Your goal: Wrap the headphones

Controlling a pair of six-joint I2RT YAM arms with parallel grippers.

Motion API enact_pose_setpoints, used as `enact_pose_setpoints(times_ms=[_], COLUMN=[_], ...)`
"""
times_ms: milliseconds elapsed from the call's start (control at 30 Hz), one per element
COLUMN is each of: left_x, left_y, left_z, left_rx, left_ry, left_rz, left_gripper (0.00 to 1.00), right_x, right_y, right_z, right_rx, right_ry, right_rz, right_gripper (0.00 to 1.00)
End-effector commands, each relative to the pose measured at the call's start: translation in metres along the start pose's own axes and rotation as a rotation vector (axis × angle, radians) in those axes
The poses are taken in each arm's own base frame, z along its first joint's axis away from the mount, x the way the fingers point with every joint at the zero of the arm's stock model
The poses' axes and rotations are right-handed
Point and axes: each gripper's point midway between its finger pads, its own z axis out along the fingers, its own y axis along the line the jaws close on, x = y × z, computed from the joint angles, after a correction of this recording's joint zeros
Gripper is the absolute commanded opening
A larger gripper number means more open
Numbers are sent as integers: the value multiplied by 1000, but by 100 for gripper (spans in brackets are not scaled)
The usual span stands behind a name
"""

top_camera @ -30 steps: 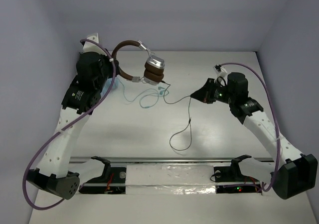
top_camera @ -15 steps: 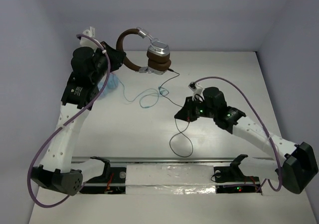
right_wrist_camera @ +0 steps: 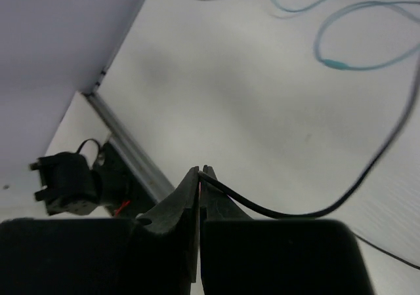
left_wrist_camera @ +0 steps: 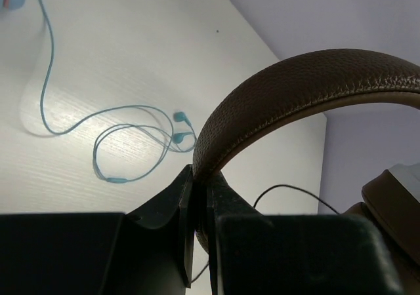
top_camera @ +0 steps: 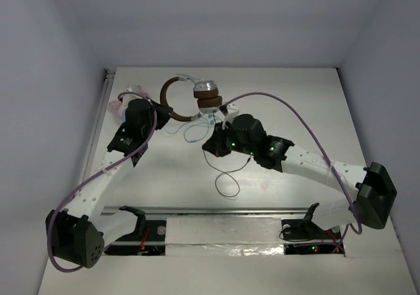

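Brown headphones (top_camera: 208, 97) in left hand (top_camera: 158, 109), near table's (top_camera: 298, 98) far edge.

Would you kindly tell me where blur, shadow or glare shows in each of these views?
Top external: even, sharp, soft shadows on the table. Left wrist: the left claw is dark and blurred, the headphones crisp, glare beside the teal earbuds. Right wrist: the right claw is a silhouette; the black cable looks soft.

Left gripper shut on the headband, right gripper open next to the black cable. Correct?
Not quite. The right gripper is shut on the cable, not open beside it; the right wrist view shows this. The left gripper is shut on the headband, as stated.
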Motion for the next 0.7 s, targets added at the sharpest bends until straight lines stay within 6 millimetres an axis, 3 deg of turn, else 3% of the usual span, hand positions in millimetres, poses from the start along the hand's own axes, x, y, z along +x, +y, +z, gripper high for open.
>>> enact_pose_setpoints(times_ms=[0, 100, 300, 400, 500, 667], left_x=[-40, -22, 8, 9, 2, 18], left_y=[-40, -41, -57, -53, -56, -64], left_z=[-14, -12, -4, -5, -11, -16], left_rx=[144, 174, 208, 195, 198, 227], left_ry=[-184, -135, -70, -71, -94, 10], left_rz=[-161, -211, -208, -187, -129, -39], left_gripper=[0, 0, 0, 0, 0, 0], right_x=[-20, -10, 3, -7, -13, -44], right_y=[31, 31, 67, 64, 75, 79], right_z=[8, 22, 40, 43, 33, 15], right_rx=[-28, -30, -109, -78, -144, -119], right_ry=[-65, -41, -18, -54, -85, -180], right_rz=[-40, -29, -49, -73, -102, -199], right_gripper=[0, 0, 0, 0, 0, 0])
